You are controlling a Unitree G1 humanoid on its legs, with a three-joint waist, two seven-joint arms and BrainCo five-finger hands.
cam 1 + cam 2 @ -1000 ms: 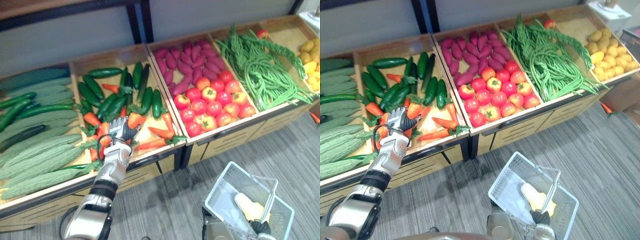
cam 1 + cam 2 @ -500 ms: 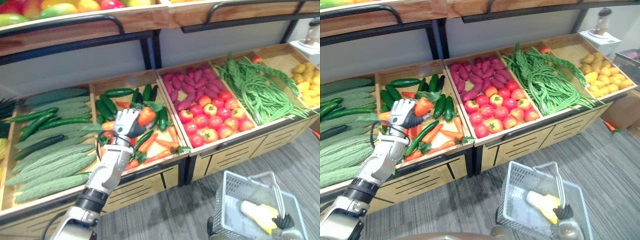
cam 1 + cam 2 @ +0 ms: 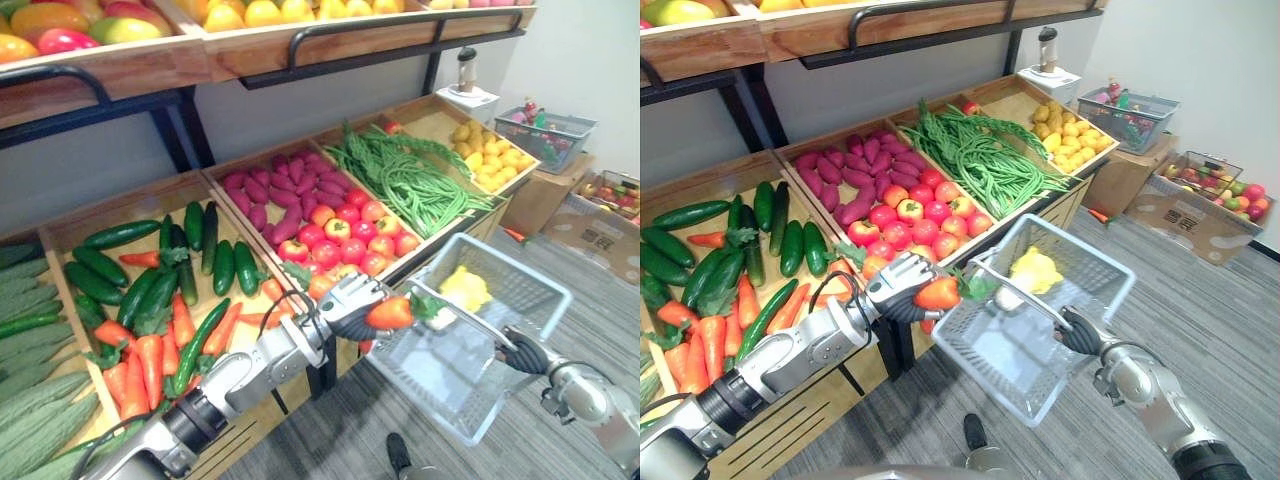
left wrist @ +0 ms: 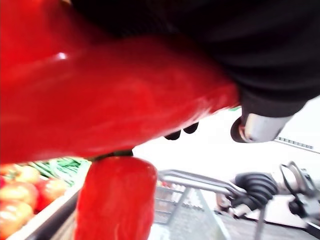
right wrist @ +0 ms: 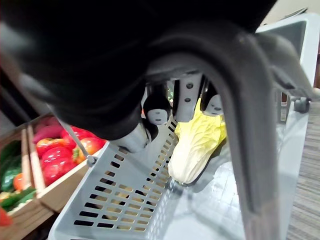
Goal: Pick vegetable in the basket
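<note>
Left hand is reaching out from the produce stand toward the basket, fingers and thumb curling round an orange-red carrot. I am reading the grip as closed on it: in the left wrist view the carrot is pressing right up against the hand's dark cover.

The carrot is hanging in the air, roughly level, at the basket's rim on the side facing the stand. Its green leafy end is pointing over the rim. I cannot tell whether the leaves are touching the rim.

Right hand is carrying the basket in the air in front of the stand. In the right wrist view its fingers are wrapping round the handle. The basket is tilting, open top toward the head camera.

A pale yellow-green cabbage is lying inside the basket, against the far wall.

Behind the left arm the stand is holding loose carrots and cucumbers, then tomatoes near the left hand, then green beans.
</note>
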